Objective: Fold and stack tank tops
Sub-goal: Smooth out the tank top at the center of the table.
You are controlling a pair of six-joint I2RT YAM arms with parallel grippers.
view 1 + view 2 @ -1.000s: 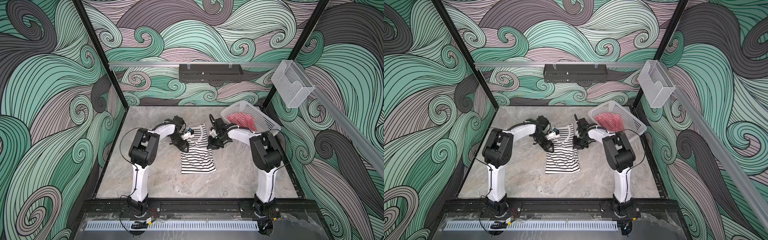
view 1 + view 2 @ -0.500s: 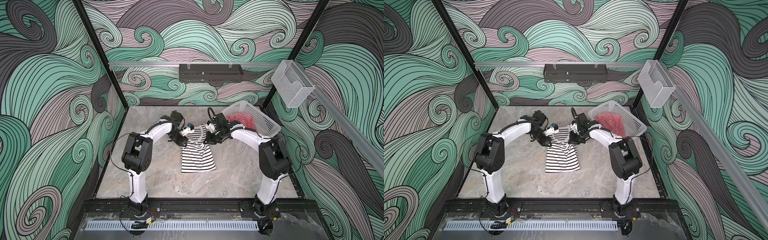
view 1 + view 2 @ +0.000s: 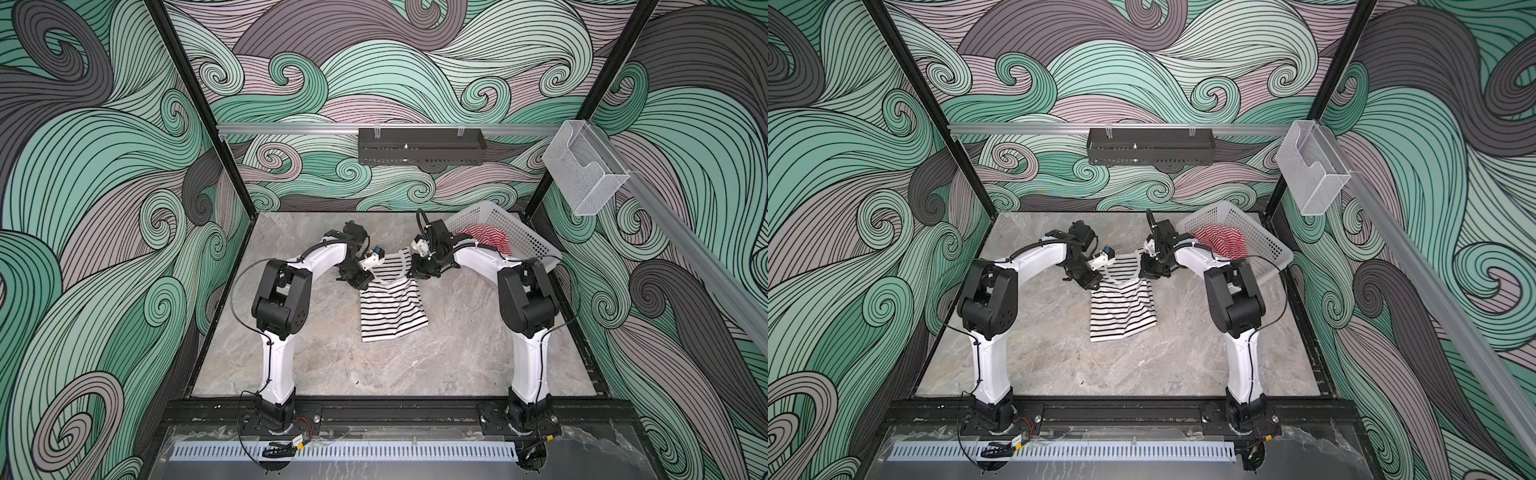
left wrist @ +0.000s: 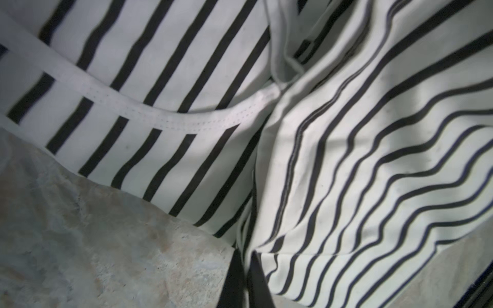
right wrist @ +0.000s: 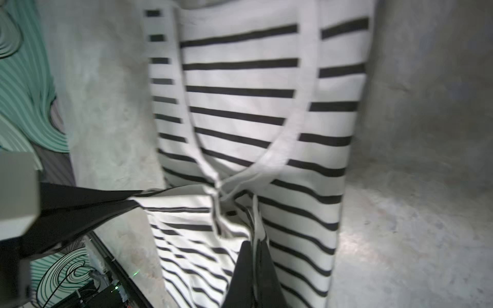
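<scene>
Left hand [image 4: 244,257], edge-cropped, on black-and-white top [image 4: 346,160]

both arms rise from bases at the near edge, bend at the elbow and reach forward and inward, mirrored. left arm [image 3: 322,259]: wrist angled down, left end effector [image 3: 360,284] low, jaws pressed together on one side edge of the black-and-white tank top [image 3: 390,311]; the left wrist view shows cloth pinched between the fingers [image 4: 233,282]. right arm [image 3: 478,262]: right end effector [image 3: 415,272] likewise clamped on the middle of the top near the bottom of the neckline, cloth between its fingers [image 5: 269,280]. the two end effectors are near each other, not touching.
</scene>
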